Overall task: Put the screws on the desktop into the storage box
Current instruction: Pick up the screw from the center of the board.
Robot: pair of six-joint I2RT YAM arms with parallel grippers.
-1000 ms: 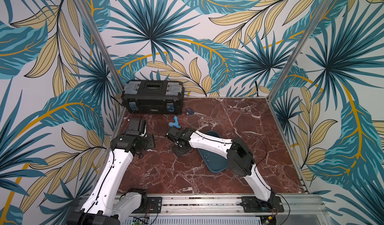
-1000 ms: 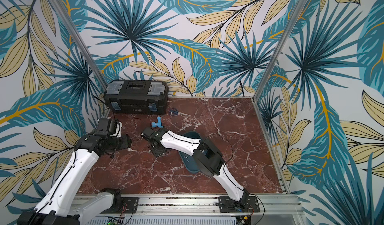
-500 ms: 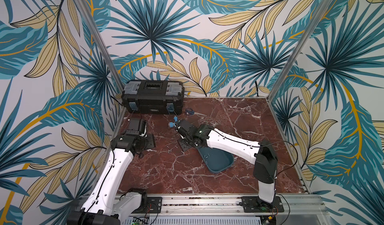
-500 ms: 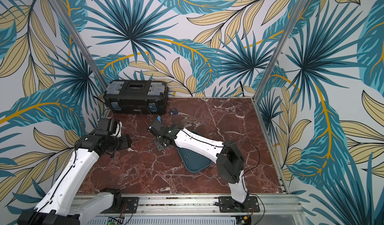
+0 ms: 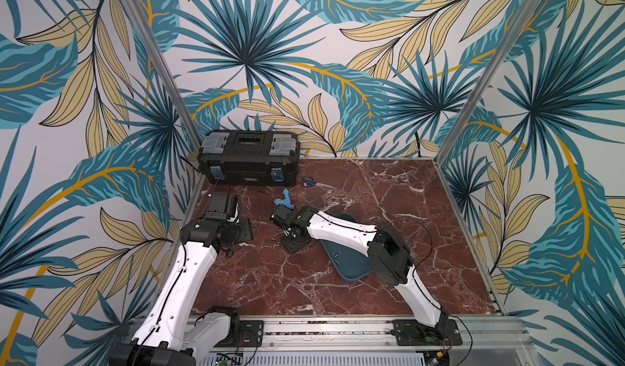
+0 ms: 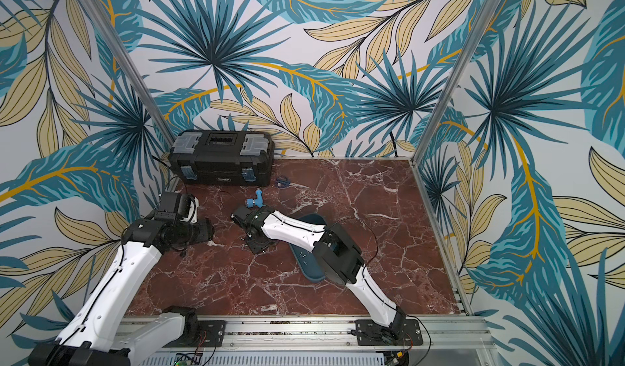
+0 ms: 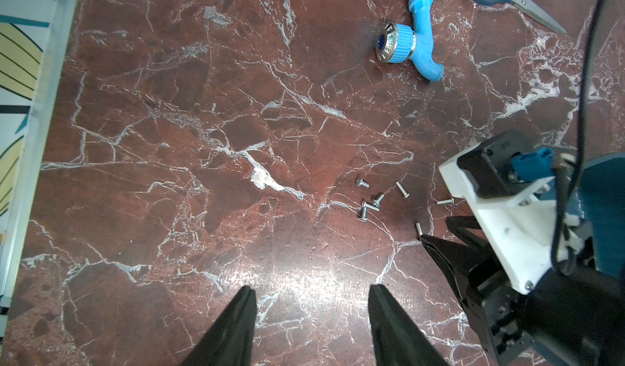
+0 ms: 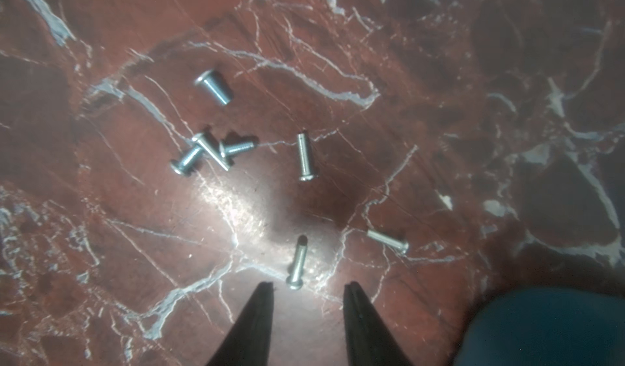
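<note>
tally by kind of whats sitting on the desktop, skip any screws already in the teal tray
screws loose on the desktop: 7
blue pipe fitting: 1
scissors: 1
black toolbox: 1
teal storage box: 1
total: 11

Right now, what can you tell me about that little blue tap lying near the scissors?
The blue plastic tap lies on its side on the marbled desktop, between the black toolbox and the loose screws, near the scissors but apart from them. It has a ribbed blue knob with a shiny silvery rim, a curved spout, and a grey threaded metal inlet. Nothing grips it.
</note>
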